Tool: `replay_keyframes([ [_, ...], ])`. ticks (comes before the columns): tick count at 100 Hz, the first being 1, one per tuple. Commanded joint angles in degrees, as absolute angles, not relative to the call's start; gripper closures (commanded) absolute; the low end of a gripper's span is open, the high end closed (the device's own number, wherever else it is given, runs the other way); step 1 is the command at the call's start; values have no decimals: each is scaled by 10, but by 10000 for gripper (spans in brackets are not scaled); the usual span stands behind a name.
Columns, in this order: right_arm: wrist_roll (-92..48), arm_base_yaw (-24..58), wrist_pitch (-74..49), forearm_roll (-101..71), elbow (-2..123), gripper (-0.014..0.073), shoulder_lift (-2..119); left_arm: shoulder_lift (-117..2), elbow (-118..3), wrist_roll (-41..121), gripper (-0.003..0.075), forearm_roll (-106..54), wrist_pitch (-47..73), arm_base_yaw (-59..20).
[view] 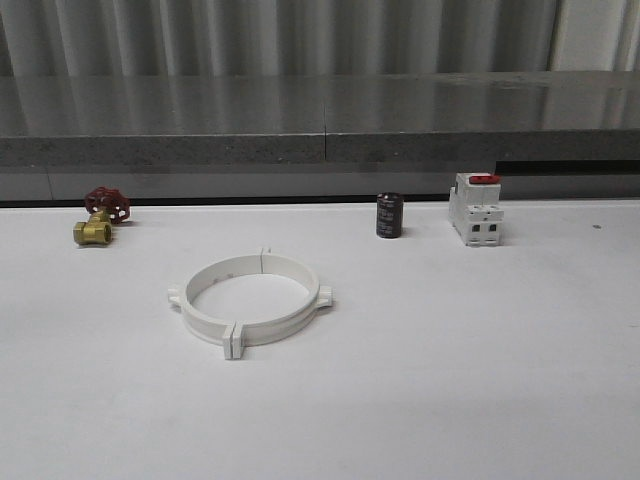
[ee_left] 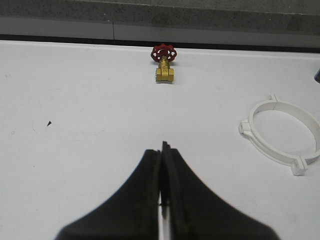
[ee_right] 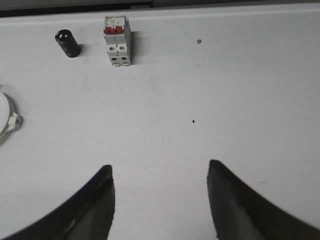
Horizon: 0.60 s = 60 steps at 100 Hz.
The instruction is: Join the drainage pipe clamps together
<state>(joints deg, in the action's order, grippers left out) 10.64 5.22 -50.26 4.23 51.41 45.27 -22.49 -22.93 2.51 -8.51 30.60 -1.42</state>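
The left gripper (ee_left: 162, 200) is pressed closed on nothing; the right gripper (ee_right: 160, 200) is part open and empty — both over bare table (view: 480, 380), clear of the clamps (view: 250, 298). The job looks done: the two white half-rings sit as one closed ring mid-table, end tabs meeting front and back, a small lug on each side.

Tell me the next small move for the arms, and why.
Probably none beyond a check: the two drainage pipe clamps already sit together as one closed ring on the table, end tabs meeting at front and back. The left gripper is shut and empty, the right gripper open, both apart from the ring. I would keep them back.
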Motion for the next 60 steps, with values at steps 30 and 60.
replay_keyframes([
  [30, 83, 49, -470, 46, 400, 301, 271, -228, -245, 25, 741, -93, 264, -13],
  [60, 83, 49, -469, 46, 386, 657, 244, -228, -245, 25, 741, -93, 264, -13],
])
